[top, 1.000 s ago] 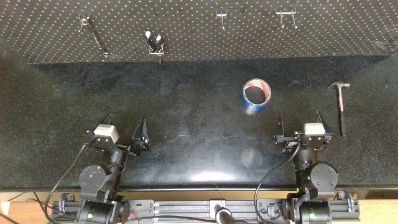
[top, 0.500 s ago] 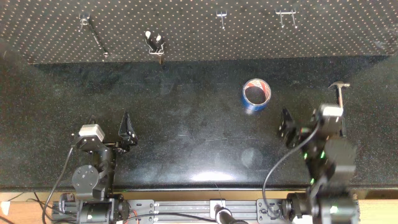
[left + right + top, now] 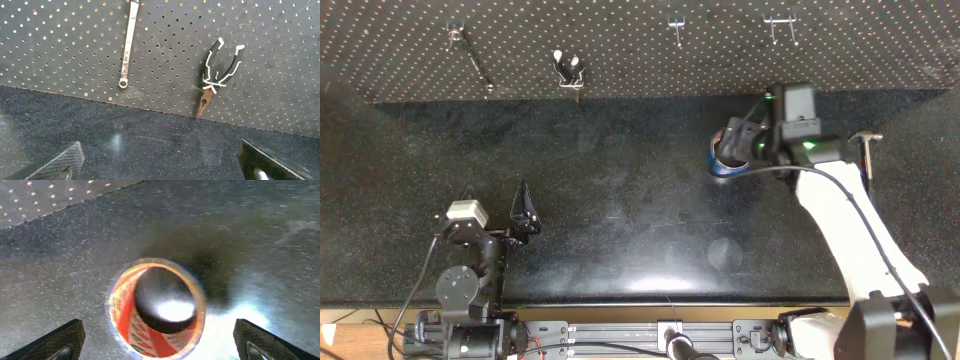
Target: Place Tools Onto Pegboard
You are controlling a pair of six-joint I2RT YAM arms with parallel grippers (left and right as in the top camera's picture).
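Along the upper edge of the top view runs the pegboard [image 3: 620,40]. A wrench [image 3: 472,58] hangs at its upper left, pliers [image 3: 568,70] hang to the right of it, and two bare hooks [image 3: 676,28] stand farther right. Below the board lies the dark worktop [image 3: 620,200]. Right of centre, the tape roll [image 3: 720,168] lies flat on the worktop. The right gripper [image 3: 735,148] is over it, its arm rising from the lower right corner. At the right edge a hammer [image 3: 867,150] lies on the worktop, head toward the board, with the arm crossing part of its handle. At lower left the left gripper [image 3: 495,202] is raised near its base, its fingers spread and holding nothing.

From the left wrist, the pegboard [image 3: 280,60] faces the camera. The wrench [image 3: 127,45] hangs straight down, and the pliers [image 3: 217,75] hang nose down with their tip near the worktop [image 3: 150,140]. The left gripper [image 3: 165,167] has its fingers [image 3: 60,162] wide apart, released.

From the right wrist, the tape roll [image 3: 157,307] lies ring-side up, and the worktop [image 3: 260,240] shows through its hollow middle. The right gripper [image 3: 160,342] is above it, its fingers [image 3: 57,340] parted well wide of the roll on either side and gripping nothing. A corner of the pegboard [image 3: 30,195] shows beyond.
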